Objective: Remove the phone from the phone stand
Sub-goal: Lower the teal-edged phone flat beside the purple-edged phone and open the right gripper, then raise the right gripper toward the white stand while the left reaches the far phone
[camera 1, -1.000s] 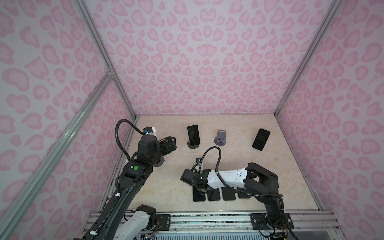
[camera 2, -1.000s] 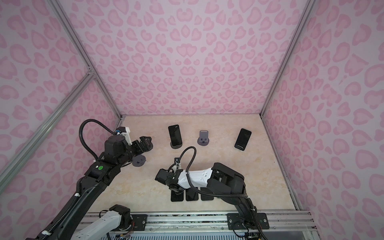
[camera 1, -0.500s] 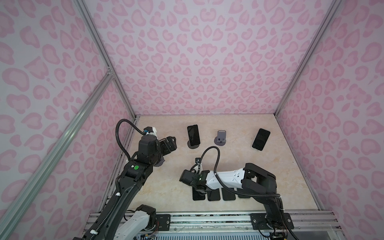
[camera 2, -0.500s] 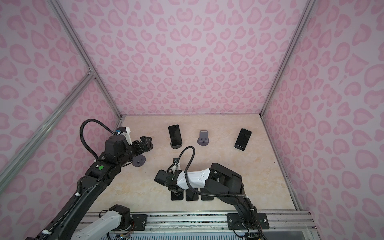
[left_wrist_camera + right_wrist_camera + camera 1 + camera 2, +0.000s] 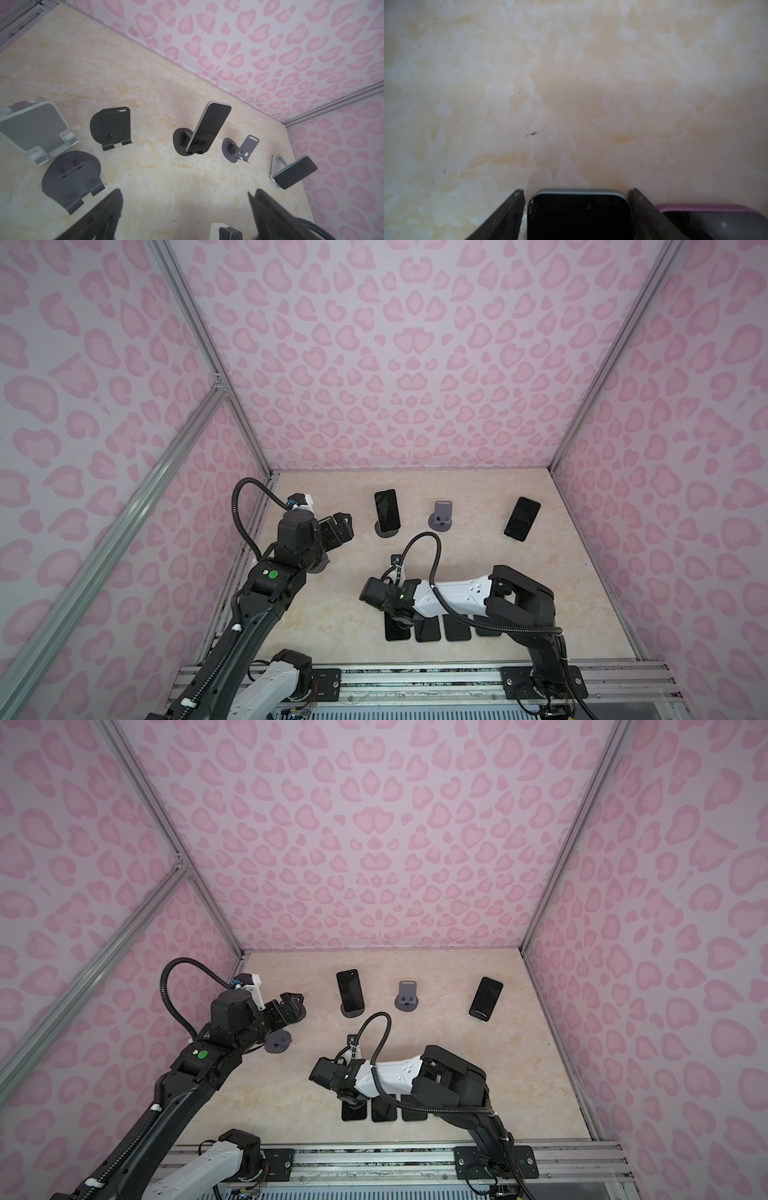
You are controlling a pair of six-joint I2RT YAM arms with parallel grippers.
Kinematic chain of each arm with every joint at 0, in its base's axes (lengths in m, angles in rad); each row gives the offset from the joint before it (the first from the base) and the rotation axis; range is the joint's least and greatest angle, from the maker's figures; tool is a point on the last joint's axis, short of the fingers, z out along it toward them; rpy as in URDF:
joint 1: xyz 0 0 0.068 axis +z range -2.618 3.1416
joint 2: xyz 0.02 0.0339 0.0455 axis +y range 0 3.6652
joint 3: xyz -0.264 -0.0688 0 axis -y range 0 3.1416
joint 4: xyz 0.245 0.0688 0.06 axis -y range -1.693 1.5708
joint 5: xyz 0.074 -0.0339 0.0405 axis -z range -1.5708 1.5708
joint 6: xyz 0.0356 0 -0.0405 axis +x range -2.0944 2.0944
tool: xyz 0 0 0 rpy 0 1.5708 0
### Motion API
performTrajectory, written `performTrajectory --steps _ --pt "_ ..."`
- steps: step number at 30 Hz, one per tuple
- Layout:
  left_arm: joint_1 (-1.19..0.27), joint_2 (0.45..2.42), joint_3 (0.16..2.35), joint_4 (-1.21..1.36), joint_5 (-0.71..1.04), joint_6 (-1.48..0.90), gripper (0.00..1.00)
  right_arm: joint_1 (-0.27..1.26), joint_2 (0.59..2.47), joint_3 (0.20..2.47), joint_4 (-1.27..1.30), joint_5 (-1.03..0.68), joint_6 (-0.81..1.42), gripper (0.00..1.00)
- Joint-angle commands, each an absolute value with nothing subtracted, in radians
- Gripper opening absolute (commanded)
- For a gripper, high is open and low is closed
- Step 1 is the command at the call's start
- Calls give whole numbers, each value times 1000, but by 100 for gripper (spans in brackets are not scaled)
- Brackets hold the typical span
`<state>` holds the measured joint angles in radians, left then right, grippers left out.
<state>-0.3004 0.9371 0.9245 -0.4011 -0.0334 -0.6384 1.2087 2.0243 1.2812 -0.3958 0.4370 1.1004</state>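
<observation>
A black phone (image 5: pixel 386 512) (image 5: pixel 350 990) (image 5: pixel 208 128) leans upright on a dark round phone stand (image 5: pixel 179 142) at the back of the table. A second phone (image 5: pixel 522 518) (image 5: pixel 296 172) rests on a white stand (image 5: pixel 277 165) to the right. My left gripper (image 5: pixel 343 526) (image 5: pixel 185 193) hangs open and empty to the left of the standing phone. My right gripper (image 5: pixel 576 190) is low at the front, open, its jaws on either side of a black phone (image 5: pixel 579 214) (image 5: pixel 395 630) lying flat, with small gaps.
An empty grey stand (image 5: pixel 442 516) (image 5: pixel 241 149) sits between the two propped phones. Several more empty stands (image 5: pixel 112 126) (image 5: pixel 70 178) (image 5: pixel 35 128) are at the left. Other phones (image 5: pixel 428 630) lie in the front row, one pink-cased (image 5: pixel 716 220). Pink walls close three sides.
The right arm's elbow has eased slightly left while its gripper stays over the front-row phone. The left arm has not moved.
</observation>
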Motion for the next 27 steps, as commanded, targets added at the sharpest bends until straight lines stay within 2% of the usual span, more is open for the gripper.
performTrajectory --steps 1,4,7,13,20,27 --pt "-300 929 928 -392 -35 -635 99 1211 2011 1294 -404 432 1069 82" --pt "-300 926 928 -392 -34 -635 99 1213 1986 1309 -423 449 1050 89" --pt "-300 925 927 -390 -26 -637 100 1214 1945 1298 -420 476 1016 93" --pt "-300 915 932 -395 -38 -626 99 1208 1781 1221 -355 499 850 93" --pt "-300 909 931 -400 -99 -607 98 1157 1582 1164 -423 500 624 93" --pt "-300 932 933 -406 -148 -589 97 992 1374 1037 -365 493 430 94"
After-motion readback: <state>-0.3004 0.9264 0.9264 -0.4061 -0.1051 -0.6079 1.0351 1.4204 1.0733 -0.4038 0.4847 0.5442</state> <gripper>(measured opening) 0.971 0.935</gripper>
